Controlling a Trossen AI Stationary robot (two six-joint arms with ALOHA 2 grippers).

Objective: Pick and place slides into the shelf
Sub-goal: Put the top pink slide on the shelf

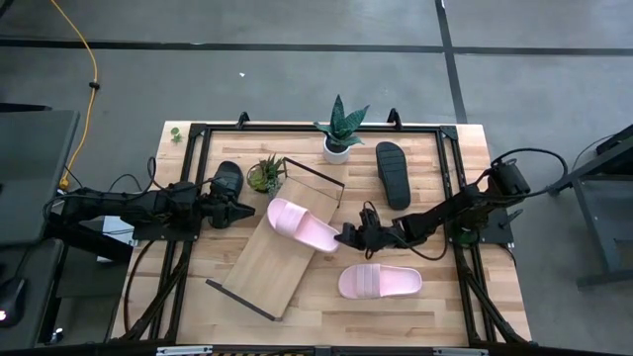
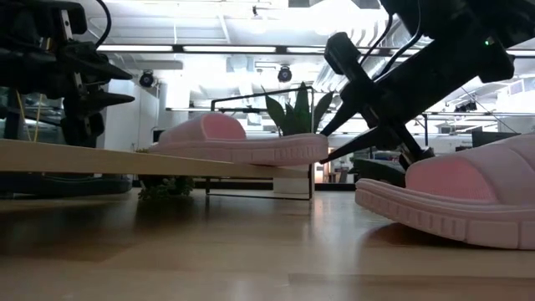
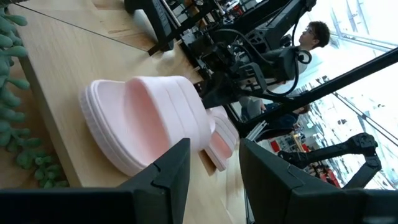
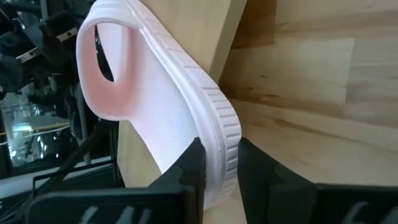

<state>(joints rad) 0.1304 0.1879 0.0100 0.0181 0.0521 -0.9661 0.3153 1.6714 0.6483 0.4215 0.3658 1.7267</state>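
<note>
Nearest us in the low view, a pink slide [image 2: 468, 196] is lying on the table [image 1: 435, 307], well apart from the shelf [image 1: 282, 252]. Behind it, we are seeing the right gripper [image 1: 348, 237] pinching the heel edge of a second pink slide [image 1: 302, 225], its fingers [image 4: 189, 168] pressing on either side of the sole rim. This slide is resting on the shelf board, its heel overhanging the board's right edge. The shelf is lying askew across the table's middle. The left gripper [image 1: 240, 212] is hovering just beside the shelf's left edge, pointing at the held slide, with its fingers [image 3: 168, 171] spread and holding nothing. One black slide [image 1: 393, 174] is lying near the far edge beside a potted plant [image 1: 338, 131]; another black slide [image 1: 226, 180] is sitting next to a small succulent [image 1: 266, 176], behind the left gripper.
</note>
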